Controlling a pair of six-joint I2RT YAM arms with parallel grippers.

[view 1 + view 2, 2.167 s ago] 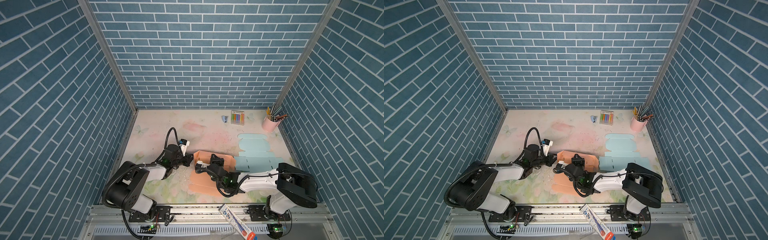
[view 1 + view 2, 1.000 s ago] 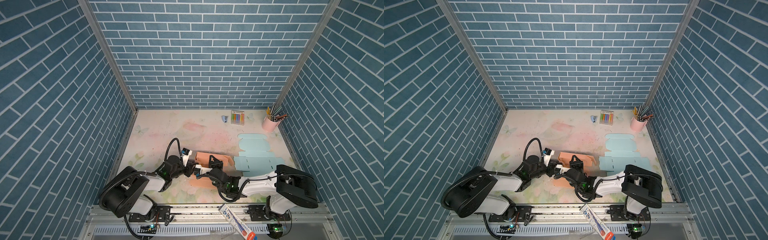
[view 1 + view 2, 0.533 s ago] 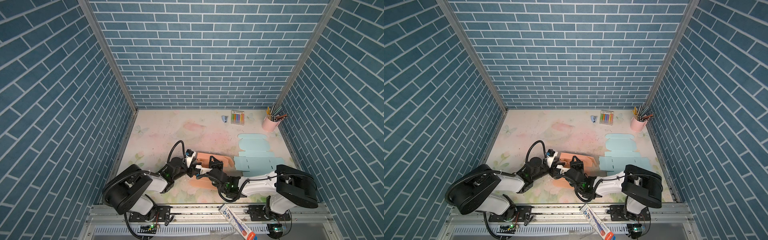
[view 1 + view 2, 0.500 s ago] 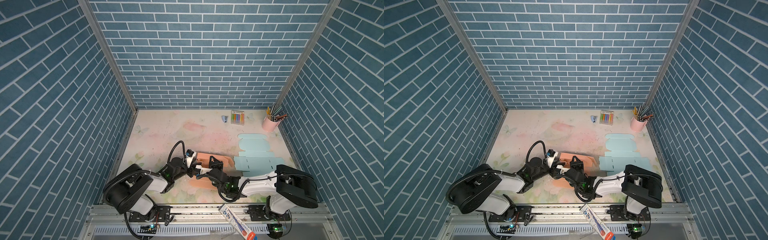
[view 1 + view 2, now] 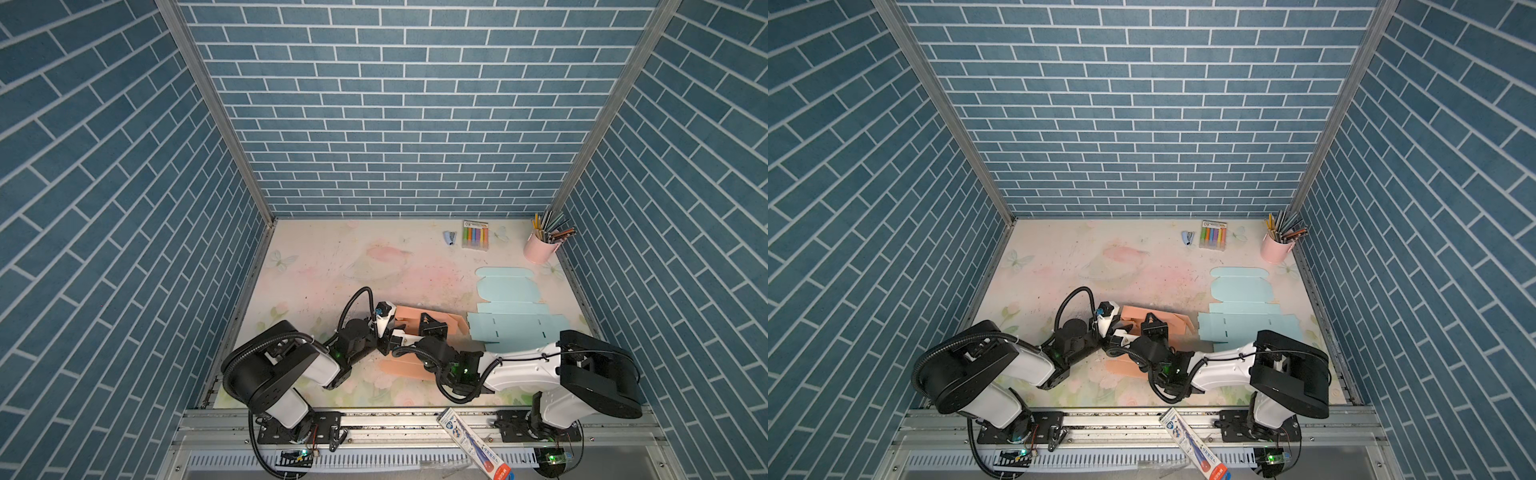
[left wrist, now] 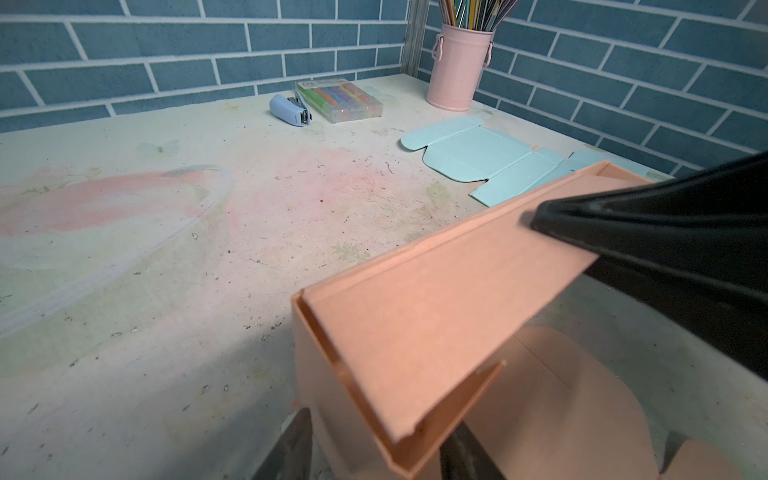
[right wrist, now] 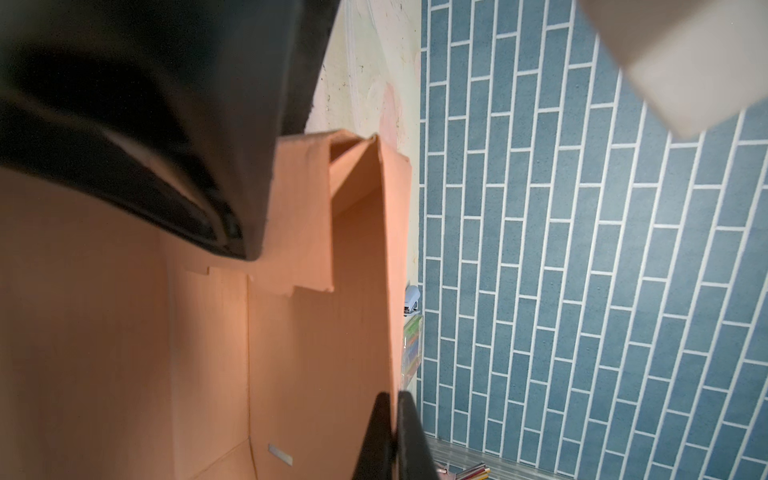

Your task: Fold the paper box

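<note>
Peach paper box [image 6: 415, 311] sits front-centre on desk [image 5: 332, 266], half folded: long wall up, lid flap flat. Right pincer [image 7: 394, 415] clamped on wall edge. Left pincer [image 6: 376, 446] parted, astride box corner. Tube [image 5: 473, 440] print unreadable.

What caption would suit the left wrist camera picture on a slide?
Open left gripper straddles a corner of the half-folded orange paper box, which the right gripper pinches.
</note>
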